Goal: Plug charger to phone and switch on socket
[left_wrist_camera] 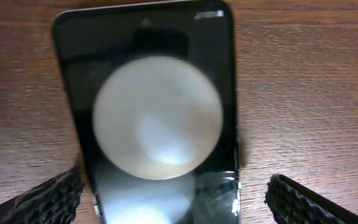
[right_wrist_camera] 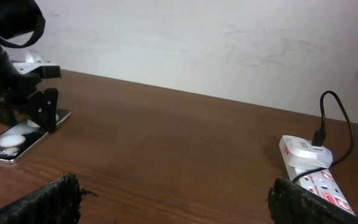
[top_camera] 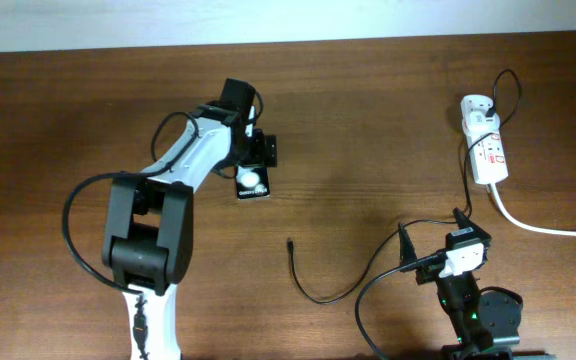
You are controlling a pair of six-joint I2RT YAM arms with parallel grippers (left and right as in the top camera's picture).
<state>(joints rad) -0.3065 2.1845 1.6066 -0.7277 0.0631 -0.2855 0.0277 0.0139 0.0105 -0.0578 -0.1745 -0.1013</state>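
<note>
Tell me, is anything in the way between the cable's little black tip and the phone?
Nothing visible: only bare brown wooden tabletop lies between the thin black cable's connector tip and the glossy black rectangular phone. The left gripper hangs over the phone, jaws open either side.

phone (top_camera: 255,172): on the table (top_camera: 368,110), left of middle.
socket (top_camera: 486,146): far right, towards the back.
charger (top_camera: 290,244): from the socket to the middle, its tip apart from the phone.

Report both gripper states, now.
Left gripper: open, a finger on either side of the phone, not clamped on it.
Right gripper: open, holding nothing.
</note>
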